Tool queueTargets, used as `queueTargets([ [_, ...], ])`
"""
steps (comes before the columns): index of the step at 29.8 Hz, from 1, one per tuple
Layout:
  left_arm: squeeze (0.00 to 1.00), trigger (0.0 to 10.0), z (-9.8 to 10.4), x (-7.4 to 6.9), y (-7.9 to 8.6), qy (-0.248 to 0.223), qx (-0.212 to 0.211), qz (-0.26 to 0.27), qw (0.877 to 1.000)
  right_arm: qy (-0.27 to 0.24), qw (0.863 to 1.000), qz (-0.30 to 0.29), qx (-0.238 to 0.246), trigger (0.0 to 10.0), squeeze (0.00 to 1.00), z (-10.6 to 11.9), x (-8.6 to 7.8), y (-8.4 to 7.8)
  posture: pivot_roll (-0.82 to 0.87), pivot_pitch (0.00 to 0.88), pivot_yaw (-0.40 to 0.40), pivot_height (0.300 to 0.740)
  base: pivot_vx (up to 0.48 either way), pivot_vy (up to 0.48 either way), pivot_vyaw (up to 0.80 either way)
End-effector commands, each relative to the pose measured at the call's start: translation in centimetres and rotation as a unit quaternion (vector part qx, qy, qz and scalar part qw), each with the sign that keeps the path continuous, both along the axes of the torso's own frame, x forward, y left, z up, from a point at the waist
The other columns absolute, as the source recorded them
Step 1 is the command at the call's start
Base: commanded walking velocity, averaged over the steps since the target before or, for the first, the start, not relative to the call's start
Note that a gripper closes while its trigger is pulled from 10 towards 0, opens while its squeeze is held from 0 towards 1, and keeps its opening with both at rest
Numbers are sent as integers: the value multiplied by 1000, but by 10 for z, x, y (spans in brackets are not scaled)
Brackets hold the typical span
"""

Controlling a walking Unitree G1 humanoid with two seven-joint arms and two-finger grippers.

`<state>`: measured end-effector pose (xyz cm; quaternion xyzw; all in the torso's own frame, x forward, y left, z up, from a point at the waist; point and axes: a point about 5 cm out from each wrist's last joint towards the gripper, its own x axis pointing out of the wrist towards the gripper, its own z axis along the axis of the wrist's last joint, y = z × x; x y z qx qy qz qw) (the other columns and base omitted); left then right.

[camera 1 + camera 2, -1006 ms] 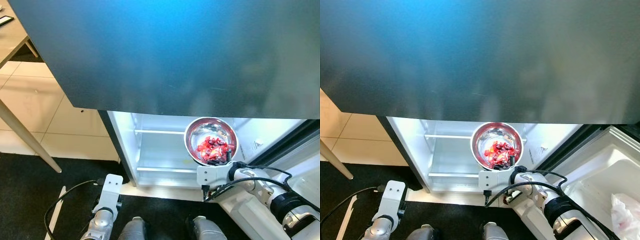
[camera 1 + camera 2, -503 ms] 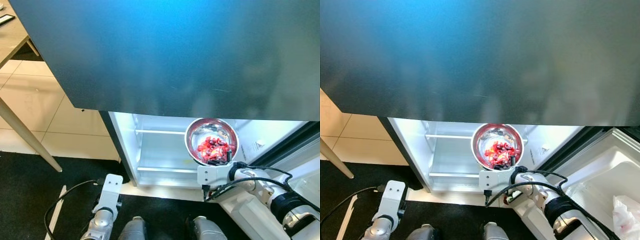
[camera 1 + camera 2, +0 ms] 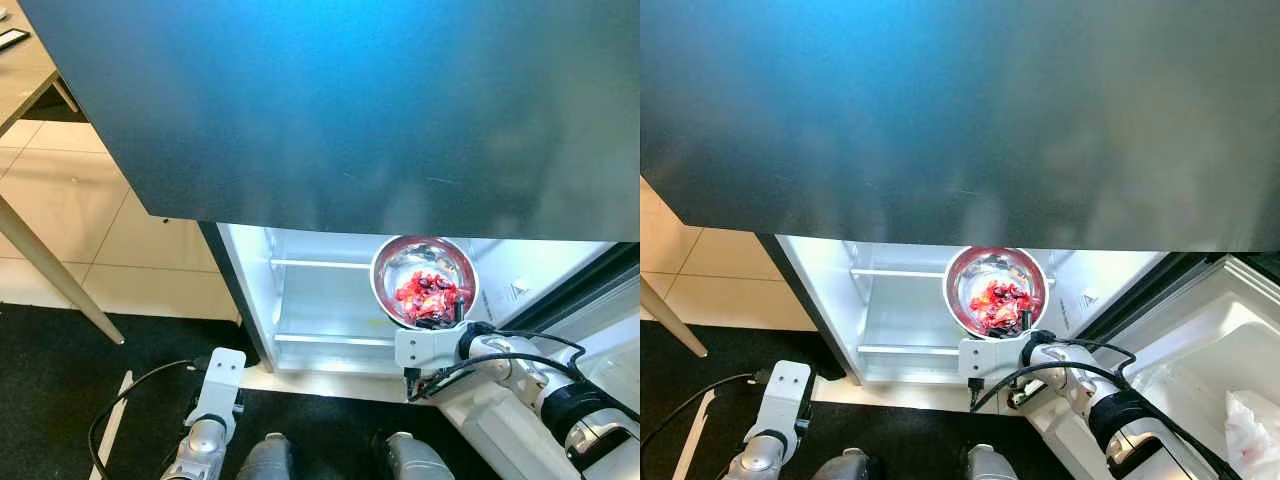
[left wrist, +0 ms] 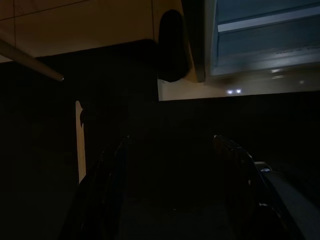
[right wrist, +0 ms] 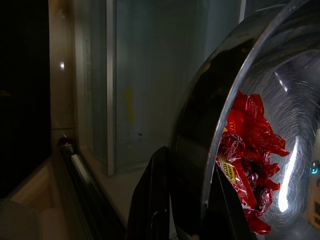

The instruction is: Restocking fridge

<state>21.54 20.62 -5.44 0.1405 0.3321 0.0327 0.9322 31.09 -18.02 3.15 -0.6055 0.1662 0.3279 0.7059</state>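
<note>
Open fridge [image 3: 330,290], one bowl [image 3: 424,282], right gripper [image 3: 452,318]

The right arm [image 3: 540,385] is built of silver-grey metal segments with a black band round the forearm, a flat white plate at the wrist and black cables looping loosely over it. The left arm [image 3: 205,430] has the same silver tube and white wrist plate, with one black cable curving away from it, and two rounded grey knees [image 3: 265,460] show beside it. The left gripper [image 4: 175,200] has two long black fingers, though the shade makes them hard to make out.
</note>
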Motion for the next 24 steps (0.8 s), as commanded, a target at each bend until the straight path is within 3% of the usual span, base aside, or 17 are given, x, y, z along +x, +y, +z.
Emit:
queueTargets([
  [1,0,10000,-5,-8,0,15,-4,5,1000,-3,1000,-10,11,10000,0,1,0,-4,-35,177,-40,725,0,0,0],
  [24,0,10000,-5,-6,-2,14,-4,2,1000,-10,1000,-12,16,10000,0,2,2,-4,-36,173,-38,725,0,0,0],
])
